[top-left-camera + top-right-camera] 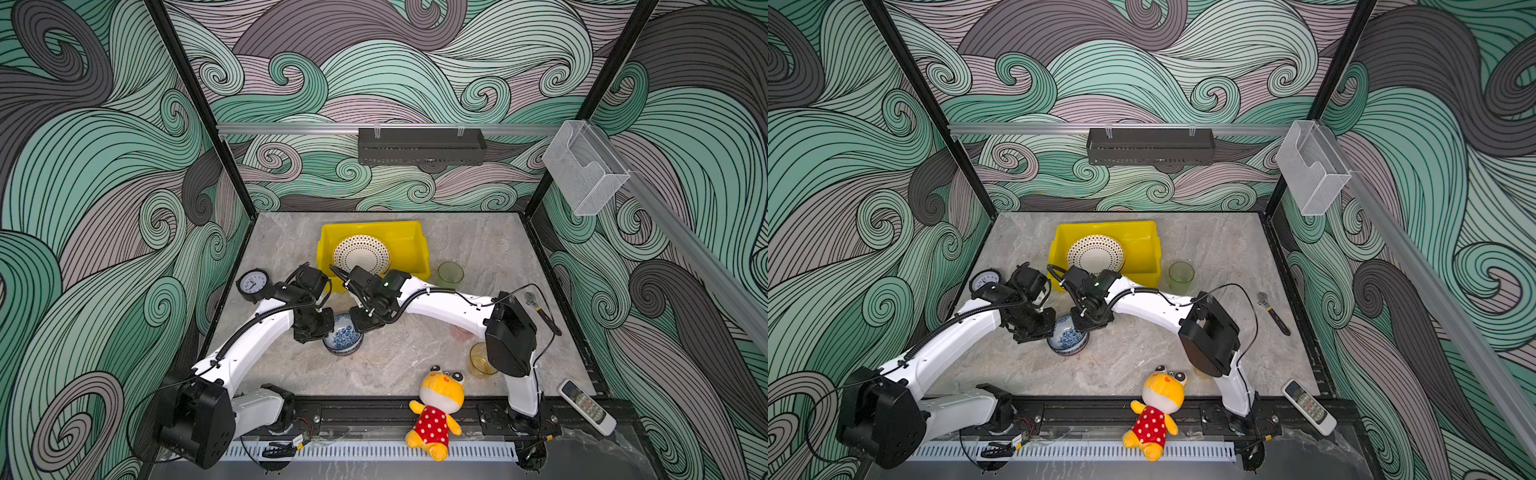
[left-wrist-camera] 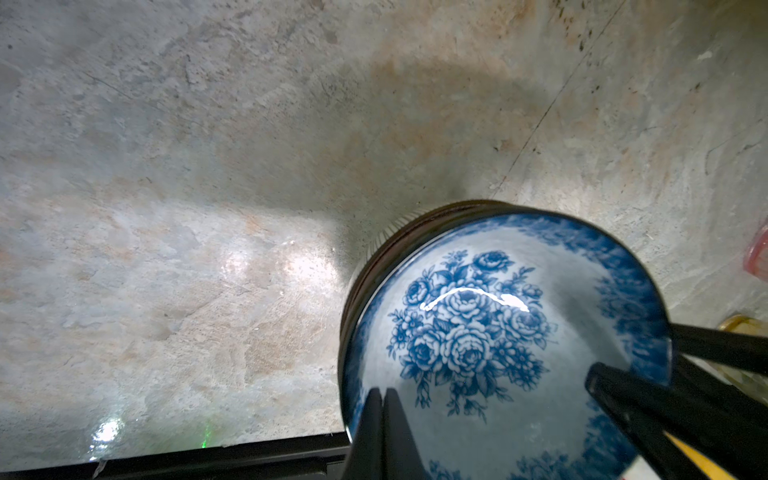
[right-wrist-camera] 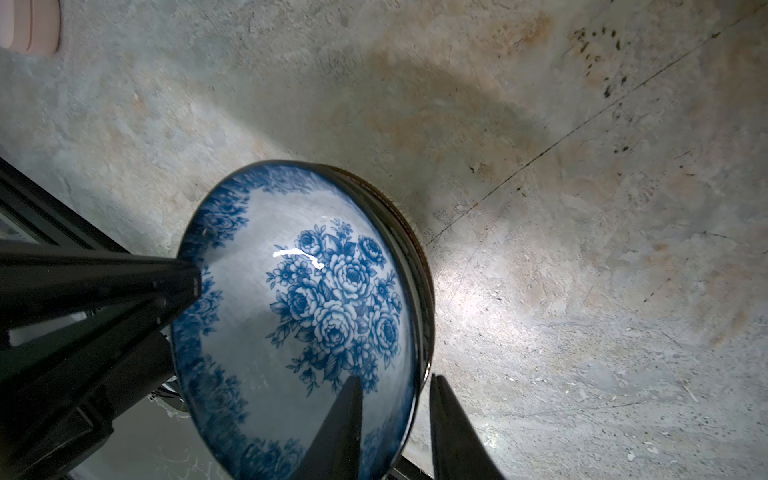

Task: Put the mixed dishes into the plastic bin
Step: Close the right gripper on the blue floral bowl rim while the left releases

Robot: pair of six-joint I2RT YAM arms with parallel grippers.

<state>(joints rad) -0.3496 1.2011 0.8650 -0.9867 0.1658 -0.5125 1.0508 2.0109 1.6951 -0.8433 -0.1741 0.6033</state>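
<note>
The blue floral bowl (image 1: 343,338) is sitting on other stacked dishes, just short of the yellow bin (image 1: 409,239). The left end effector (image 2: 383,397) is hanging closed, tips just inside the rim. The right end effector (image 3: 395,380) is straddling the opposite rim, jaws apart. I'm reading glazed ceramic: stiff, weighty, slick, chippable. The rim wall is looking like the only handhold.

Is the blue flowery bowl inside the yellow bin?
No, the blue flowery bowl sits on other stacked dishes in front of the yellow bin, and only the dotted plate lies in the bin.
</note>
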